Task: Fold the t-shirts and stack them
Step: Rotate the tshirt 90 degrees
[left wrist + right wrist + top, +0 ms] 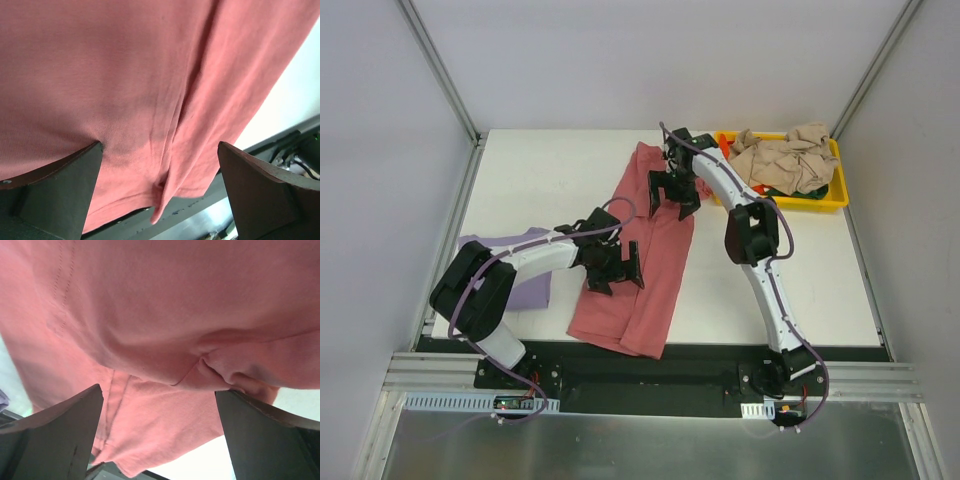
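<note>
A large dusty red-pink t-shirt [655, 265] lies folded lengthwise in a long strip down the middle of the table. It fills the left wrist view [125, 85] and the right wrist view [165, 315]. My left gripper [617, 267] is open just above its lower half, jaws wide apart, nothing held. My right gripper [674, 193] is open just above its upper half, also empty. A lavender t-shirt [525, 268] lies folded at the left under my left arm. A beige t-shirt [785, 158] is crumpled in the yellow tray [835, 195], with dark green cloth [820, 186] beneath it.
The yellow tray stands at the back right of the table. The black rail [650, 372] carrying both arm bases runs along the near edge, and the red-pink shirt's hem hangs slightly over it. White walls enclose the table on three sides.
</note>
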